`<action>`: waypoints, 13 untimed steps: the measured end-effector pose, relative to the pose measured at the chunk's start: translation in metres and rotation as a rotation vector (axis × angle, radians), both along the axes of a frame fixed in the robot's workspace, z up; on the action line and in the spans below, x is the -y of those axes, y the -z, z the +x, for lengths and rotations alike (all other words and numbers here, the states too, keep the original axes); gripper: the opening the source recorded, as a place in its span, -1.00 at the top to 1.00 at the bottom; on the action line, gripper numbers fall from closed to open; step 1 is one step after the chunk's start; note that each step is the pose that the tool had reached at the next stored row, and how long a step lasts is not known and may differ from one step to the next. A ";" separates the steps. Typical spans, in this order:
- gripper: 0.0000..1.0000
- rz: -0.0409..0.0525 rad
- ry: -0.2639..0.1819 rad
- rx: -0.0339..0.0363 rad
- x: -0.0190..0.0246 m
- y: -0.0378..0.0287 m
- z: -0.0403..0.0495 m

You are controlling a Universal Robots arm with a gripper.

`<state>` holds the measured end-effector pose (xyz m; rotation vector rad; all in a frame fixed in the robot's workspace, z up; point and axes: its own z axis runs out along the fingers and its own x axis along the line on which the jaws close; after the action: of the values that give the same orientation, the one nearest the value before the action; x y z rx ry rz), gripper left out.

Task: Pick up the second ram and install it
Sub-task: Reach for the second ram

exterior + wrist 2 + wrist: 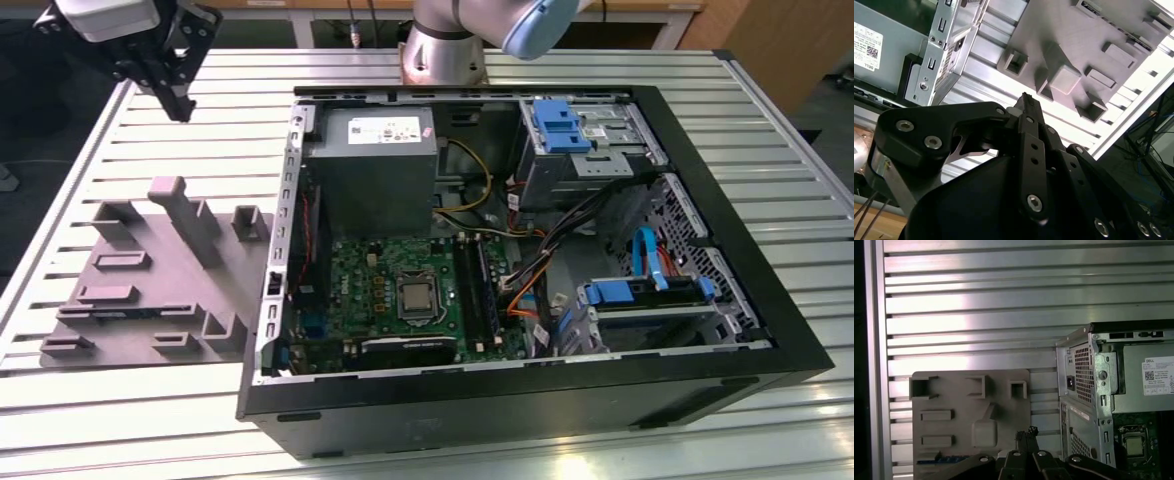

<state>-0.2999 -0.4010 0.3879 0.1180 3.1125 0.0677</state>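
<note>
In the exterior view, the gripper (pixel 178 105) hangs above the far corner of the table (pixel 134 420), on the exterior view's left. Its fingers point down and are pressed together, with nothing between them and nothing touched. The wrist is tilted a little, and the arm's base (pixel 447 45) stands behind the computer case (pixel 534 400). A grey block (pixel 147 270) with upright posts lies on the table just beside the case, below the gripper and apart from it. The open case holds a power supply (pixel 374 165), a processor (pixel 416 295) and long black memory slots (pixel 477 285) beside the processor.

In the second wrist view, the gripper (pixel 1026 100) shows its fingers closed on each other and empty. Past the tips are the grey block (pixel 1054 25) and a metal corner of the case (pixel 936 50).

In the first wrist view, the gripper (pixel 1026 432) is closed and carries nothing. Its tips are seen over the grey block (pixel 954 400). A thin dark blue-green strip, which seems to be the memory stick (pixel 941 459), lies flat on the block at the edge nearest the gripper, partly hidden by the gripper's links. The case (pixel 1079 370) stands beside the block.
</note>
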 end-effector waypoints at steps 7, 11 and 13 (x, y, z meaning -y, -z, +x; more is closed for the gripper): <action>0.79 0.0000 0.000 0.0000 0.0003 0.0004 -0.0022; 0.79 0.0000 0.000 0.0000 0.0005 0.0007 -0.0036; 0.79 0.0000 0.000 0.0000 0.0006 0.0009 -0.0043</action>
<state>-0.3041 -0.4016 0.3871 0.1180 3.1124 0.0677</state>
